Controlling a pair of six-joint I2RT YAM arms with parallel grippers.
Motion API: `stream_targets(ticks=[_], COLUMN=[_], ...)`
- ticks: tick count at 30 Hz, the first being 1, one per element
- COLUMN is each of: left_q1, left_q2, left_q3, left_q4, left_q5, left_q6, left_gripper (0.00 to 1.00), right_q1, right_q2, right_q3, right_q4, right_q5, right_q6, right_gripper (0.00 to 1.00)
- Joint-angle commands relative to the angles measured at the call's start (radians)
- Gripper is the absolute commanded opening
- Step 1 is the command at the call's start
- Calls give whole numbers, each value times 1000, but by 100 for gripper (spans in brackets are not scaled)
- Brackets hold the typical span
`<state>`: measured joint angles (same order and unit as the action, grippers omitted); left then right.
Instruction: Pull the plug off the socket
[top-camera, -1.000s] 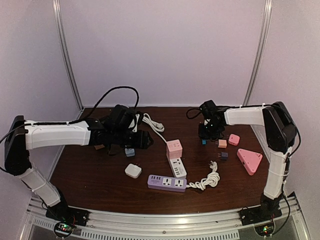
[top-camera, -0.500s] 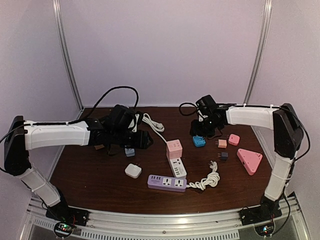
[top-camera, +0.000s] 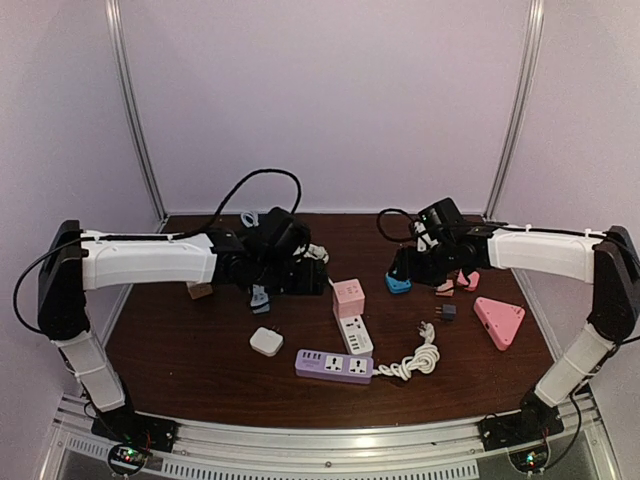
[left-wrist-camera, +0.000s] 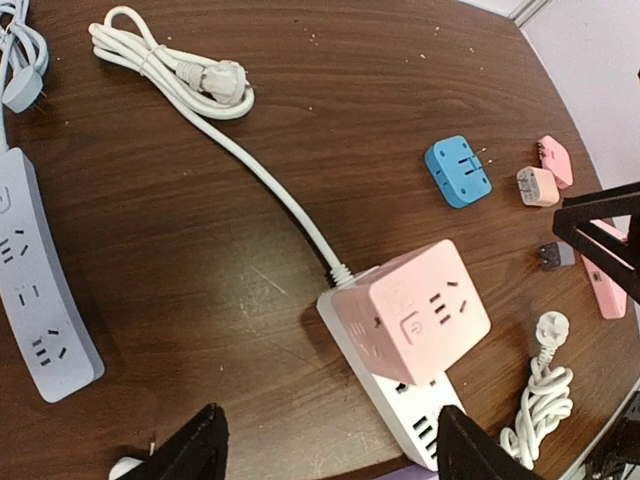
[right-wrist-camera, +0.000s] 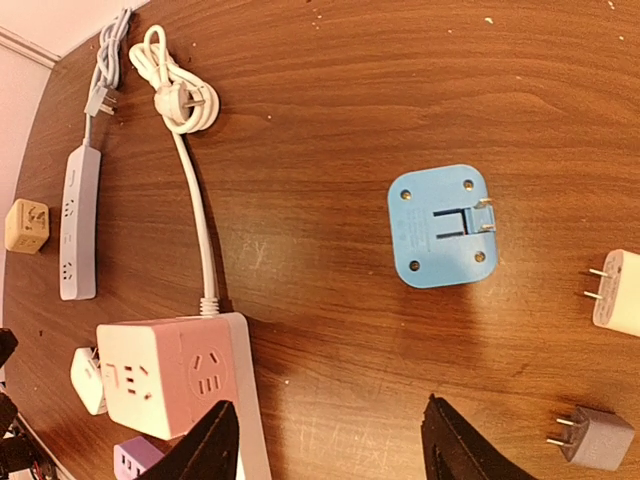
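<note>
Item: pink cube plug (left-wrist-camera: 410, 310), mid-table, seated on the end of the white power strip (left-wrist-camera: 405, 415) (its cord (left-wrist-camera: 270, 190) trails off to a coil). Judged light, rigid and smooth-sided, with pins likely tight; best taken across two opposite flat faces, with the strip braced. Left gripper (left-wrist-camera: 330, 455): fingers spread wide, empty, hovering near the cube. Right gripper (right-wrist-camera: 330, 445): likewise spread and empty, near a loose blue adapter (right-wrist-camera: 440, 227).
</note>
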<state>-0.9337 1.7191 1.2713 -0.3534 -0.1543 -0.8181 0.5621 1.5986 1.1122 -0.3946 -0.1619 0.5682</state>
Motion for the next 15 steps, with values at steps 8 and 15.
stream_targets(ticks=[8,15], left_q1=[-153,-193], left_q2=[351,518], left_q3=[520,718], left_q4=[-371,-529], left_q5=[-286,-409], left_q6=[-253,-362], left_gripper=[76,78], right_q1=[-135,-181], right_q2=[-139,-188], right_q3=[-198,-255], right_q4=[185,206], right_q5=[-138,-217], right_q6=[5,-17], right_gripper=[64,64])
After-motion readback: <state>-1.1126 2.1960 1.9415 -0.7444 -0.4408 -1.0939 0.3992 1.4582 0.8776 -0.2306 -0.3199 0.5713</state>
